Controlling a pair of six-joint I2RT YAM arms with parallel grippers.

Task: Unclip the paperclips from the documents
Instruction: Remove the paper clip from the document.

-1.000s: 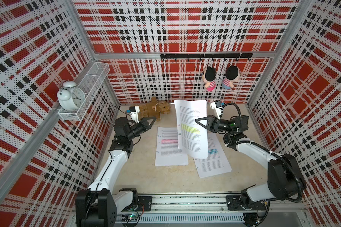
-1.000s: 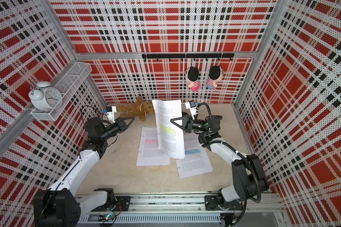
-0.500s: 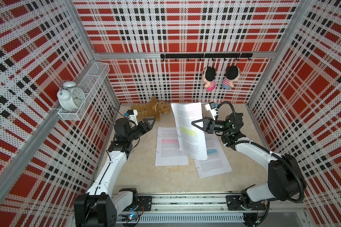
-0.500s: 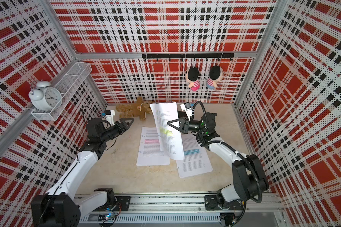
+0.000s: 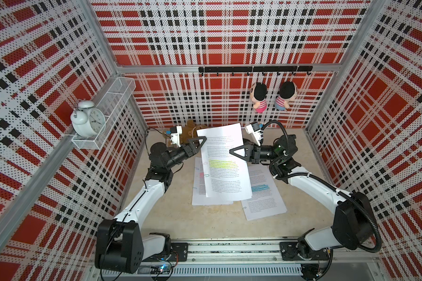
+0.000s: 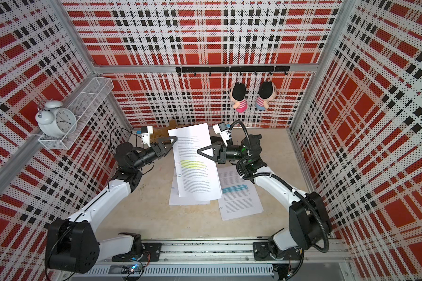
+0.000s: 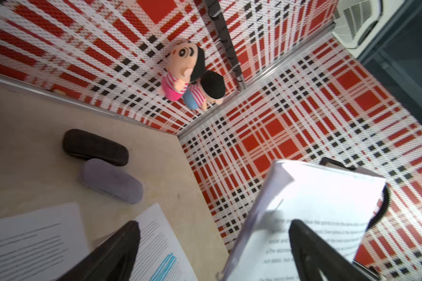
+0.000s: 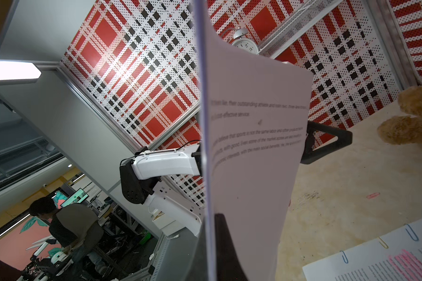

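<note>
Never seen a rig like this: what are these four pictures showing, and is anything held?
Two white robot arms, each ending in a two-finger gripper, work over a table. Two pictures look down from overhead; two come from cameras on the wrists. The right gripper is shut on the yellow-highlighted document, holding it upright. The left gripper is open beside its top corner. Flat on the table lie the pink-highlighted document, with paperclips on its edge, the blue-highlighted document, two glasses cases and a brown plush toy.
</note>
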